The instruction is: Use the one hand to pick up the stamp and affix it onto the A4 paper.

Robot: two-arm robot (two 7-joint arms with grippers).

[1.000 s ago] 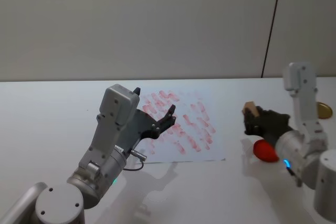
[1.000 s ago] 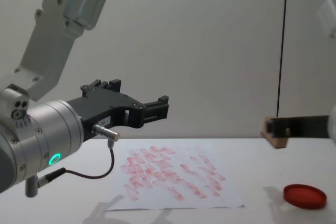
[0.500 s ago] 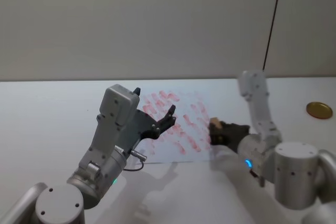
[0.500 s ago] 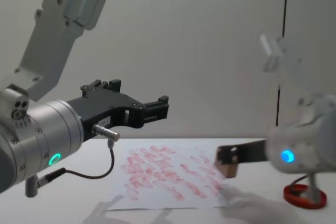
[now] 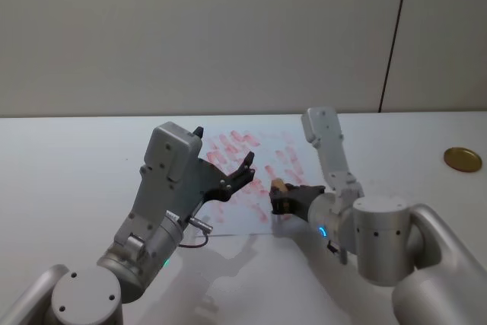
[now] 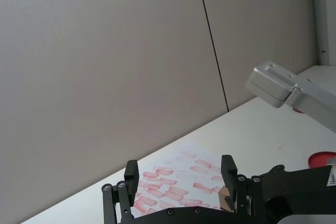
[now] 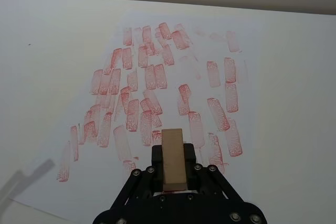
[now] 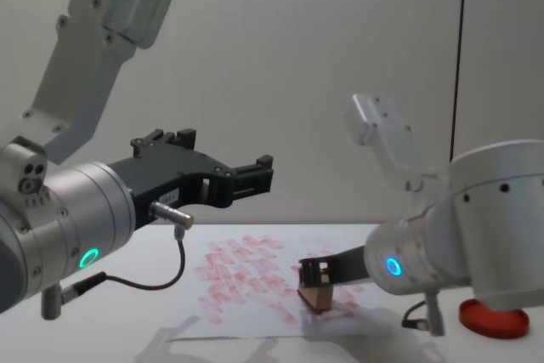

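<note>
So the right gripper (image 8: 315, 271) has its two black fingers clamped on the stamp (image 7: 172, 156), one finger on each long side. The stamp is a small tan wooden block, rectangular, with plain faces and no visible label, and it's a bit longer than it is wide. In the right wrist view its smooth light-brown face sits square between the fingers and pokes out a little past the tips. The A4 paper (image 7: 157, 77) is right under the gripper. It's a white sheet covered in little red-pink rectangular smudges in loose rows, some darker and some faded. From the chest view the block's lower end is down at the sheet near its front edge, with the gripper just above it. I honestly can't tell if it's actually pressing on the paper or sitting just above it. The red ink pad (image 8: 495, 319) sits on the white table (image 5: 68, 157), well apart from that gripper and back along its own arm's side. The left gripper (image 5: 225, 159) is doing nothing. Its fingers are spread wide and it hangs in the air above the other side of the paper, much higher than the right gripper and well clear of the stamp.
</note>
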